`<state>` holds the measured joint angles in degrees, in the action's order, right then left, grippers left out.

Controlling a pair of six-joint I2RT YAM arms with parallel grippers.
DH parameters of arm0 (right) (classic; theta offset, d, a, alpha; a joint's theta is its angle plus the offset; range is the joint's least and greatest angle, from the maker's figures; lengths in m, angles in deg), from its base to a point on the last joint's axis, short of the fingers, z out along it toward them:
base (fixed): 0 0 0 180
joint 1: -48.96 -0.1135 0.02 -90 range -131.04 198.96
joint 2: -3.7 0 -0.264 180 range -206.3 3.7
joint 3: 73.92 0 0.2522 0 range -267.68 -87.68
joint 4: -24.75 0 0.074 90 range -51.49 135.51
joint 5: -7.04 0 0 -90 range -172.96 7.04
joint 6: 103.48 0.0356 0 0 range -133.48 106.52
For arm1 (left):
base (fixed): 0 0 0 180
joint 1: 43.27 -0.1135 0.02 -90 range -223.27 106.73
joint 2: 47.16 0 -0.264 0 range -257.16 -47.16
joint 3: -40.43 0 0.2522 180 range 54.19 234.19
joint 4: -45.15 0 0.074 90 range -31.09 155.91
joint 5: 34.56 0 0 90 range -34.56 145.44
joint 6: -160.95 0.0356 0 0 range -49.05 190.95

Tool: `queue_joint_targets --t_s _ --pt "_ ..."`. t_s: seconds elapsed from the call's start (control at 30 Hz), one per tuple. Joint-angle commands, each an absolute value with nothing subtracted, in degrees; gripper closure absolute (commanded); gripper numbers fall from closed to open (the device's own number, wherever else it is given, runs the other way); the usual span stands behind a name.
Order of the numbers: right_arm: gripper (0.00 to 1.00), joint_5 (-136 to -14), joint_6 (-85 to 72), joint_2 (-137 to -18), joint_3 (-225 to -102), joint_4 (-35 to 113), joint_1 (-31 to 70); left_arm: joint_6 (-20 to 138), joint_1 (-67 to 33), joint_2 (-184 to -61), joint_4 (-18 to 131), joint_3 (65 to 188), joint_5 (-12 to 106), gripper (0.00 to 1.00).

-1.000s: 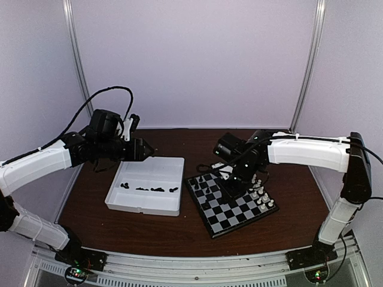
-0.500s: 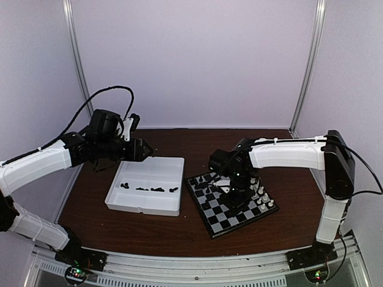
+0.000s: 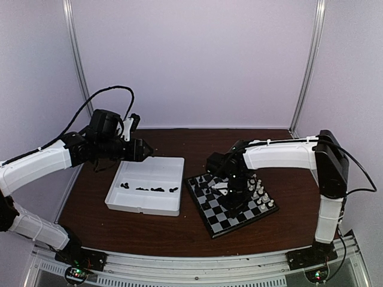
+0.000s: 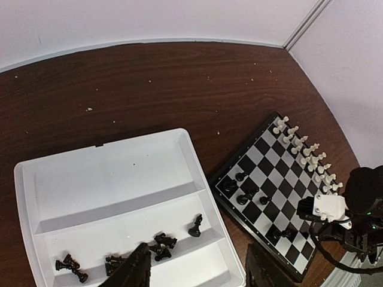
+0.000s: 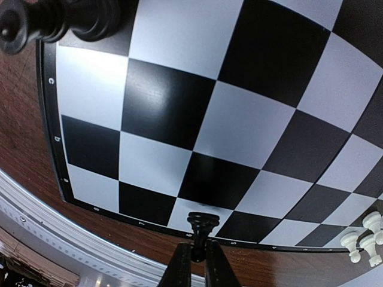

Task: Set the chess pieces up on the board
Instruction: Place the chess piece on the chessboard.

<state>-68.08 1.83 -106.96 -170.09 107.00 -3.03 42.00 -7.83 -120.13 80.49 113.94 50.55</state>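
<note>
The board (image 3: pixel 222 219) lies right of centre, with a few black chess pieces (image 4: pixel 242 191) standing near its tray-side edge. My right gripper (image 5: pixel 197 258) is shut on a black chess piece (image 5: pixel 201 226), held base-down just above a white square by the board's rim (image 5: pixel 51 149). In the top view the right gripper (image 3: pixel 231 190) is low over the board's middle. More black chess pieces (image 4: pixel 160 245) lie in the white tray (image 4: pixel 108 173). My left gripper (image 4: pixel 200 275) hangs open above the tray's near corner, holding nothing.
White pieces (image 3: pixel 261 195) stand in two rows along the board's right edge. A standing black piece (image 5: pixel 54 18) shows large at the top left of the right wrist view. The tray's rim (image 3: pixel 142 210) sits close beside the board's left corner.
The right arm has swung leftward and lowered over the board with the piece still in its grip. The left arm has held still above the tray.
</note>
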Motion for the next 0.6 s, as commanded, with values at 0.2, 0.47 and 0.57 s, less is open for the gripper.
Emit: queue_joint_targets --t_s 0.2,0.47,0.57 --pt "0.64 -71.1 1.5 -104.3 -171.3 105.2 -2.9 43.2 -8.1 -119.9 80.9 115.2 50.7 0.46" --pt "0.65 -76.0 3.3 -96.2 -164.2 98.2 -4.9 43.2 -8.1 -119.4 80.2 114.5 50.1 0.46" --pt "0.65 -78.0 5.4 -90.8 -159.1 93.2 -6.0 43.2 -8.1 -119.2 78.9 113.6 49.7 0.46"
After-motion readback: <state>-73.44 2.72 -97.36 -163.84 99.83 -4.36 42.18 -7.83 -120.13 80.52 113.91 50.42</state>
